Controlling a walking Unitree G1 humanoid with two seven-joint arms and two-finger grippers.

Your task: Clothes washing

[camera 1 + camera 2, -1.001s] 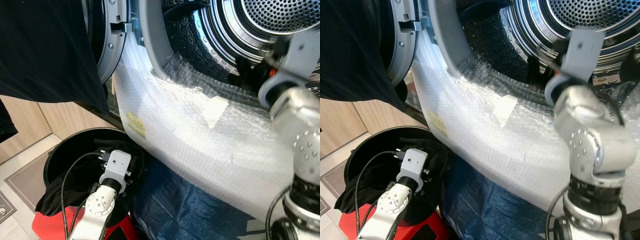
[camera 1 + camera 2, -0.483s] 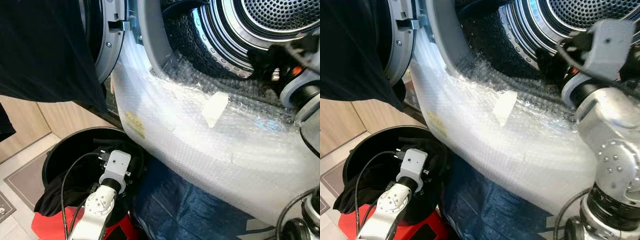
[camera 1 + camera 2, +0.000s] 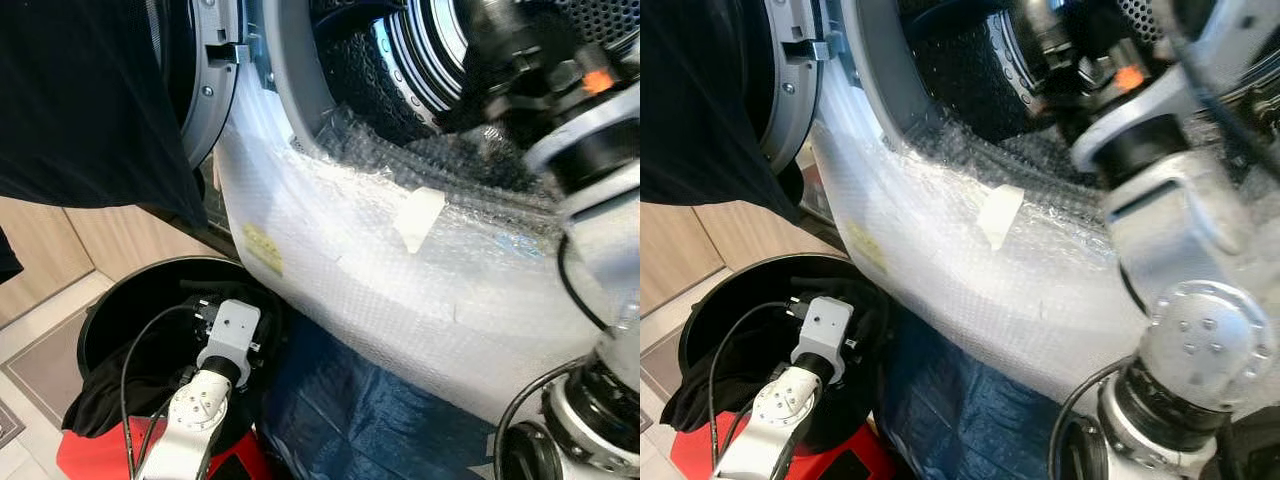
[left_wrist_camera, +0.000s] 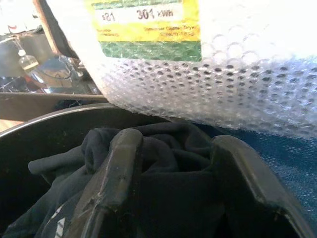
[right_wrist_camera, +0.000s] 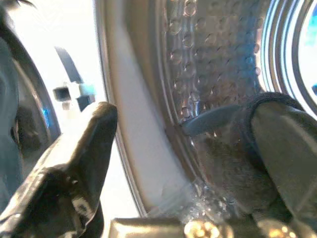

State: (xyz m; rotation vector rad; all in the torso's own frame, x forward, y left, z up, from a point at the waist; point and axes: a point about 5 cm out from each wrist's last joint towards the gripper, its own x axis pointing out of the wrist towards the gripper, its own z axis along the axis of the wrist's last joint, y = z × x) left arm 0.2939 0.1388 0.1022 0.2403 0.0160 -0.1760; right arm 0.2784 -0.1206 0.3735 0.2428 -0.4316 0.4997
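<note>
Left wrist view: left gripper (image 4: 171, 173) spread wide over dark clothes (image 4: 163, 158) in black basket (image 3: 110, 310), below washer drum (image 3: 440, 60). Right gripper (image 5: 183, 163) open at drum mouth. Bubble wrap (image 3: 400, 270) across washer front.

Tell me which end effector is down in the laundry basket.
The left end effector, open over the dark clothes in the black basket. The right end effector is up at the washer drum.

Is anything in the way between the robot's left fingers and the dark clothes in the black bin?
Nothing visible. The left gripper hangs open right over the dark clothes inside the black bin, with just a little air between.
</note>
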